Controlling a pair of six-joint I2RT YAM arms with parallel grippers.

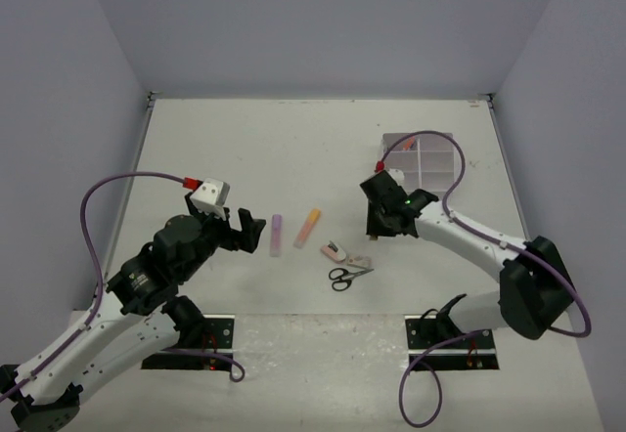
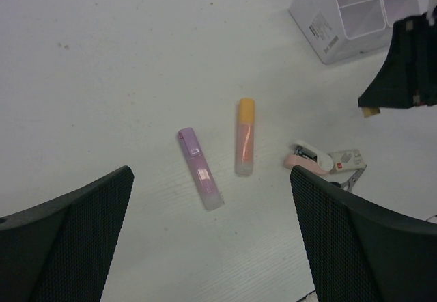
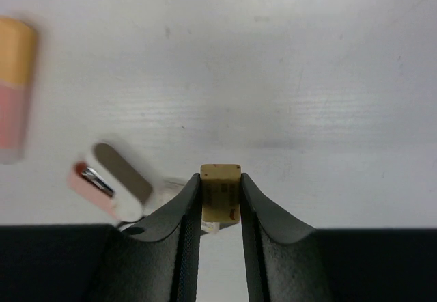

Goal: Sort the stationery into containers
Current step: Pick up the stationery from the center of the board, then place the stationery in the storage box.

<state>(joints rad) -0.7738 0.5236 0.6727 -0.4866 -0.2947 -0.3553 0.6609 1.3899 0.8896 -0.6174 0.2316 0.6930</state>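
My right gripper is shut on a small tan eraser and holds it off the table, left of the white divided box. In the left wrist view the eraser shows under the right gripper. A lilac highlighter and an orange-peach highlighter lie side by side mid-table. Right of them are a pink clip, a small white item and black-handled scissors. My left gripper hovers open just left of the lilac highlighter, holding nothing.
The box stands at the back right near the right wall, and a reddish pen pokes out of its far-left compartment. Walls enclose the table on three sides. Both arm bases sit at the near edge.
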